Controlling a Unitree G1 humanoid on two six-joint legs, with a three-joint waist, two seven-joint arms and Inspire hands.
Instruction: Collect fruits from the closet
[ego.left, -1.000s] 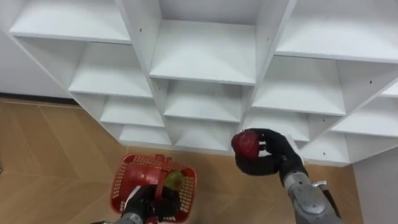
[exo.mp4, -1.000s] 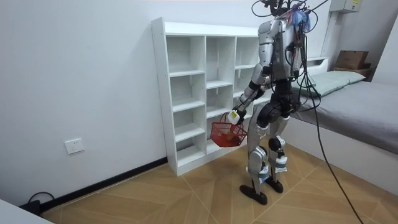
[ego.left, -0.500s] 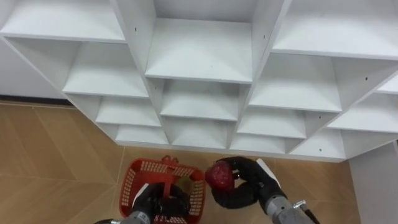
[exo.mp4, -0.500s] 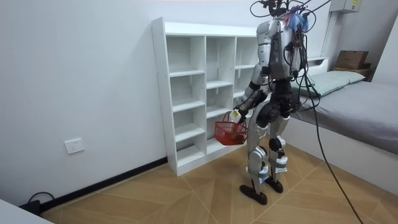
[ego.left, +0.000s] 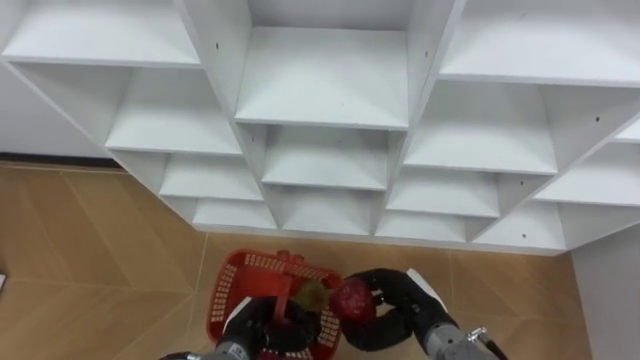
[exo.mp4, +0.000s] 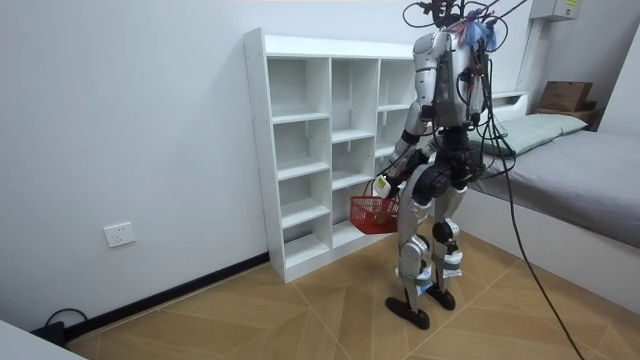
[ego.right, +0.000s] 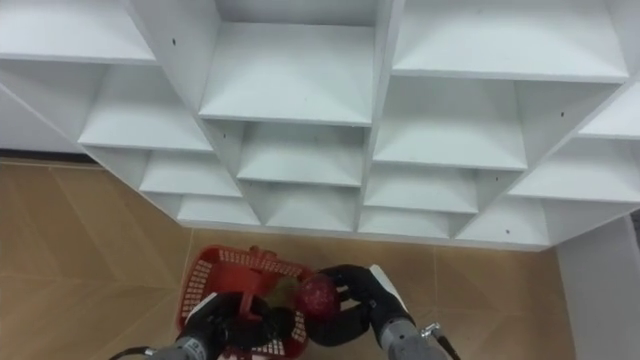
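Red fruit (ego.left: 352, 298) sits clasped in the right robot hand (ego.left: 400, 308), at the rim of the basket (ego.left: 232, 290); the left robot hand (ego.left: 262, 326) grips its handle.

A white wall (exo.mp4: 130, 120) meets herringbone wood floor (exo.mp4: 300, 320) (dark skirting (exo.mp4: 180, 287) between), with a grey bed (exo.mp4: 590, 175) near the closet (exo.mp4: 300, 100).
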